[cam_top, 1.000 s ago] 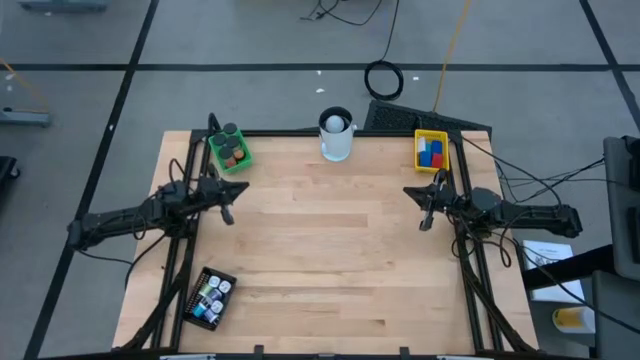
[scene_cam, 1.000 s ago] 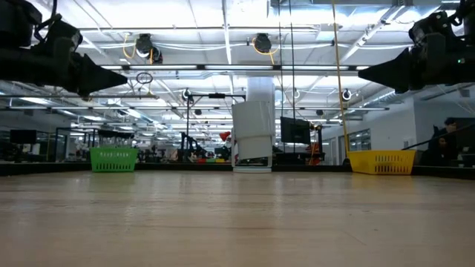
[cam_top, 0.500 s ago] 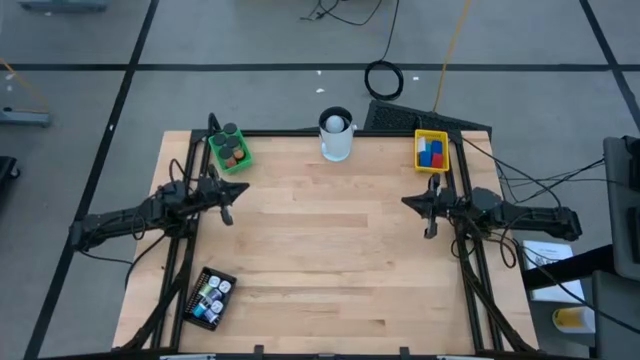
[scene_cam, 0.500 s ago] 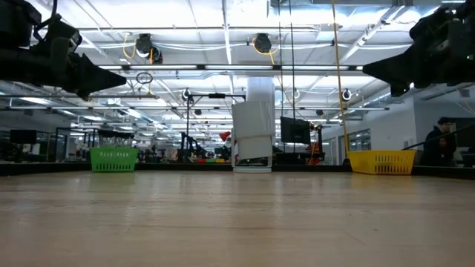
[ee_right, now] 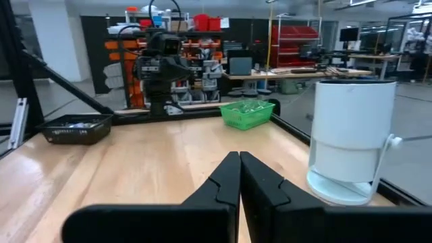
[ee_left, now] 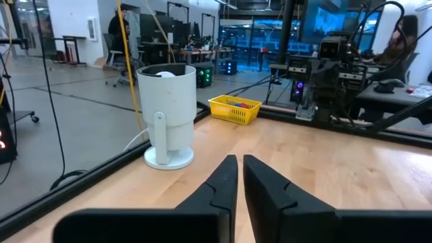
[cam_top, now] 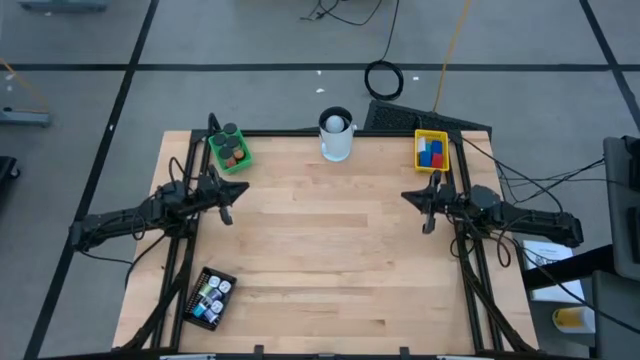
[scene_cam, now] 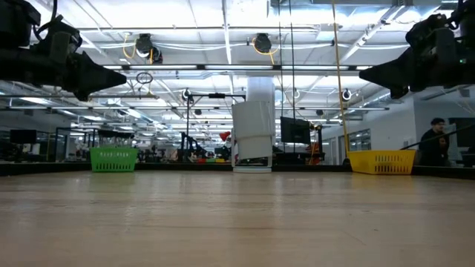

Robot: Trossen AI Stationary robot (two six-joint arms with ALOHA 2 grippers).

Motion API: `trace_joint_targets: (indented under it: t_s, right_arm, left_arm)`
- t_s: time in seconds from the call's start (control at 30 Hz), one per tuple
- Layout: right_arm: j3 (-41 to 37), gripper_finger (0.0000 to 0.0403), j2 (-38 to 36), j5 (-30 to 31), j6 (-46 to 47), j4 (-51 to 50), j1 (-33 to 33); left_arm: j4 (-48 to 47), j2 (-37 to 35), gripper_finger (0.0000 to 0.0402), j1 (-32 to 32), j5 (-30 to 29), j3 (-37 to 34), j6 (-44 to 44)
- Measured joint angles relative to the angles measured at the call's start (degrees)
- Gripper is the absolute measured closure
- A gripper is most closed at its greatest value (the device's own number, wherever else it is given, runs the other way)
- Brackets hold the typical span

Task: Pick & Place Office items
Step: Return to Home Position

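The office items lie in three trays. The green tray [cam_top: 229,150] at the far left holds black round caps and a reddish piece. Blue and red blocks sit in the yellow tray [cam_top: 431,150] at the far right. In the black tray [cam_top: 209,297] at the near left are small white-and-blue pieces. My left gripper [cam_top: 240,192] [ee_left: 239,162] hovers level above the table's left side, its fingers a narrow slit apart and nothing between them. My right gripper [cam_top: 406,196] [ee_right: 239,158] hovers level above the right side, shut and empty.
A tall white cup [cam_top: 337,135] stands at the middle of the far edge, between the green and yellow trays. The wooden table top [cam_top: 330,250] lies bare between the arms. Black frame rails run along the table's edges. A person [scene_cam: 434,141] is in the room behind.
My right arm has swung a little, carrying its gripper's tip toward the table's near edge, and the wrist has rolled slightly. The trays, their items and the cup have kept their places.
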Motion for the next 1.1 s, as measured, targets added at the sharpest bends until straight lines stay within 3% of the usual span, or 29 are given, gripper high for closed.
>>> trace_joint_targets:
  t_s: [1.1]
  right_arm:
    - [0.0, 0.04, 0.1, -0.9, 2.6, -0.1, 0.1]
  left_arm:
    - [0.1, 0.0, 0.036, 0.0, 0.0, 0.0, -0.3]
